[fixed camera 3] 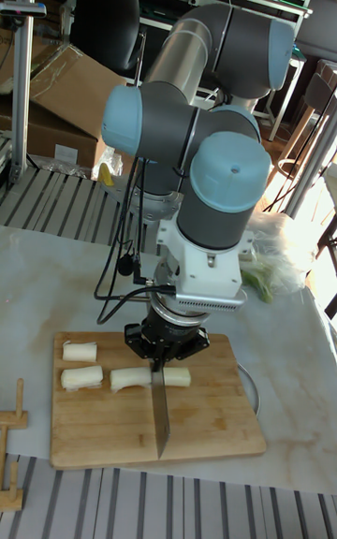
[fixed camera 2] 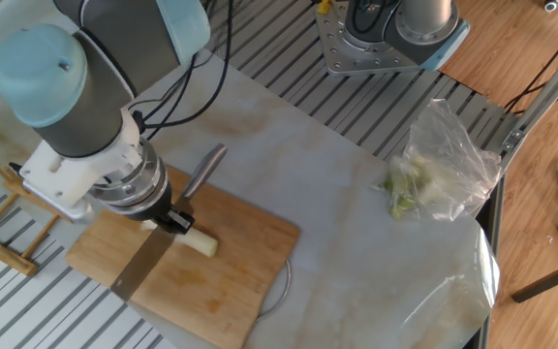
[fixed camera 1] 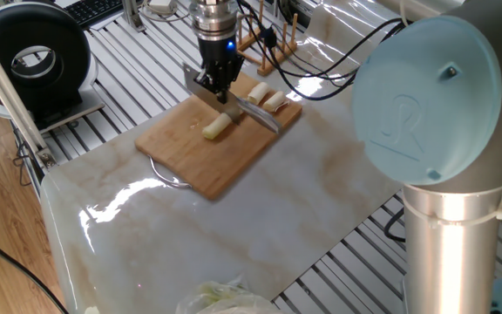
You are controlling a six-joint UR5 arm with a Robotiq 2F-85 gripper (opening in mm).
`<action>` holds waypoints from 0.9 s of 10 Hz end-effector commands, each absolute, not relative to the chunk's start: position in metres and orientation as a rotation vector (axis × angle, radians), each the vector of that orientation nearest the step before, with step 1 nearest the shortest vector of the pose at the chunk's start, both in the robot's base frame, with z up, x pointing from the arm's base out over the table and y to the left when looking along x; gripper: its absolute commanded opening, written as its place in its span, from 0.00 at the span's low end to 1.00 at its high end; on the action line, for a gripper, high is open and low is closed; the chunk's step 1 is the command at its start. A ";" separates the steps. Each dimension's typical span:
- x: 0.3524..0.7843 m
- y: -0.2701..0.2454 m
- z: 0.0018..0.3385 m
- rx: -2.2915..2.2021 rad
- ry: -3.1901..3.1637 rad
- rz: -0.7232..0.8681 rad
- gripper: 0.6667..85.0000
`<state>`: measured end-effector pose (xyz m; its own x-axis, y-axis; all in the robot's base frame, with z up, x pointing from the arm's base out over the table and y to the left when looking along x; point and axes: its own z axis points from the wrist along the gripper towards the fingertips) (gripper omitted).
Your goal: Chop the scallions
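My pincer (fixed camera 3: 157, 349) is shut tight on the knife (fixed camera 3: 159, 413), and the blade sits across the scallions (fixed camera 3: 131, 377) on the cutting board (fixed camera 3: 112, 431) on the desk (fixed camera 1: 277, 201). I think I am mid-chop, so next I should lift and slide along for another cut. Only the tall view shows four pieces in all; the side views hide some behind my arm.

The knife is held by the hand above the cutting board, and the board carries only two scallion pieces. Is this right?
Not quite. The knife is in the hand above the cutting board, but the tall fixed view shows four scallion pieces, not two.
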<state>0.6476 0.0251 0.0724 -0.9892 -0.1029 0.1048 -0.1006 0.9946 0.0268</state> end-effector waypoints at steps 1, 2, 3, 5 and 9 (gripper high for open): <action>0.645 0.029 0.066 0.136 -3.037 -0.027 0.01; 0.641 0.031 0.061 0.132 -3.034 -0.034 0.01; 0.639 0.028 0.054 0.136 -3.041 -0.024 0.01; 0.633 0.026 0.047 0.145 -3.038 -0.023 0.01; 0.631 0.030 0.057 0.148 -3.029 -0.037 0.01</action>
